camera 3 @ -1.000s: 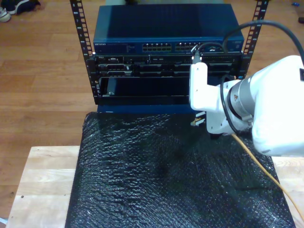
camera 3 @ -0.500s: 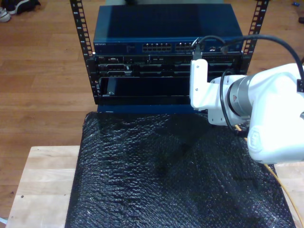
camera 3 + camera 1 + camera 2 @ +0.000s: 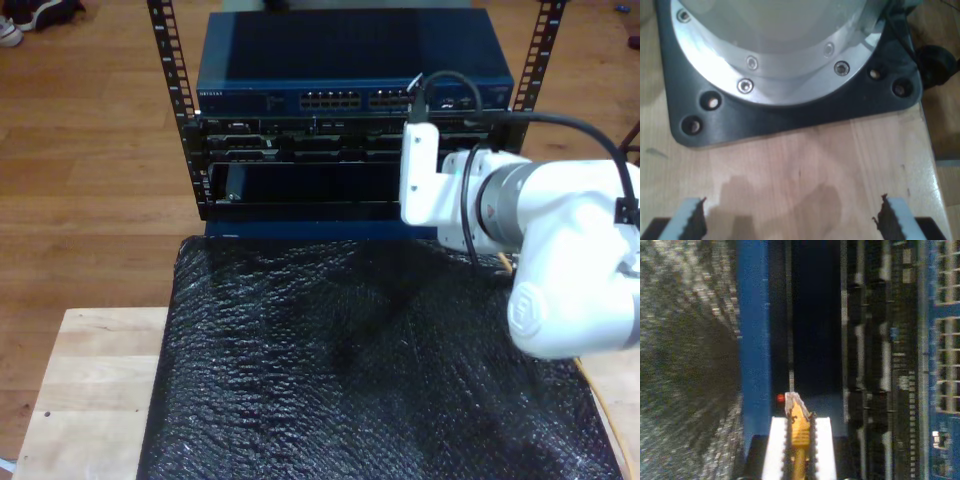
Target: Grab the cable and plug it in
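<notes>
My second gripper (image 3: 799, 440) is seen clamped on the cable (image 3: 799, 427), the yellow-orange tip poking out between the white fingers (image 3: 776, 447) and pointed at the dark rack (image 3: 875, 365). The blue switch (image 3: 350, 70) sits on top of that rack in the exterior view. My first gripper (image 3: 790, 220) is held wide apart, nothing between, over a wooden table (image 3: 805, 165) near a black base plate (image 3: 790, 120).
</notes>
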You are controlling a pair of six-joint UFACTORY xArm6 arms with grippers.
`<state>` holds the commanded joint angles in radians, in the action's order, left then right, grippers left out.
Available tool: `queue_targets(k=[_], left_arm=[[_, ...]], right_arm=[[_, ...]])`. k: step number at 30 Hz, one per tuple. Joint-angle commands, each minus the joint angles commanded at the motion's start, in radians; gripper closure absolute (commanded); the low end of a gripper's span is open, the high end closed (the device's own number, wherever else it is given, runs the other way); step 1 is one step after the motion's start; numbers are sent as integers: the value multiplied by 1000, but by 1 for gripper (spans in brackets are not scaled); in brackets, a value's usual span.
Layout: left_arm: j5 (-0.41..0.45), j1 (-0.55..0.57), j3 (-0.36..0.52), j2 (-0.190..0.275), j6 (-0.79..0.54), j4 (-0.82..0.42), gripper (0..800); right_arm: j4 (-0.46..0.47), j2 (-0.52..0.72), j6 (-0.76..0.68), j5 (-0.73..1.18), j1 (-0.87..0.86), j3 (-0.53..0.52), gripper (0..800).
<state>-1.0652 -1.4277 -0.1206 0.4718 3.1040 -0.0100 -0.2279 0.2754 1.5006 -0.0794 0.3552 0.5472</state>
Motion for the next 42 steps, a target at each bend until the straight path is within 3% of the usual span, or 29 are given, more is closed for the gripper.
queue_targets(k=[12, 17, 24, 36, 42], left_arm=[[0, 0, 0, 0, 0, 0, 0], [0, 0, 0, 0, 0, 0, 0], [0, 0, 0, 0, 0, 0, 0], [0, 0, 0, 0, 0, 0, 0], [0, 0, 0, 0, 0, 2, 0]], right_arm=[[32, 6, 3, -80, 0, -48, 800], [72, 0, 12, -215, 0, -66, 800], [86, -52, 17, -270, 0, -9, 800], [114, -92, 40, -325, 0, -2, 800], [198, -91, 41, -330, 18, -20, 800]])
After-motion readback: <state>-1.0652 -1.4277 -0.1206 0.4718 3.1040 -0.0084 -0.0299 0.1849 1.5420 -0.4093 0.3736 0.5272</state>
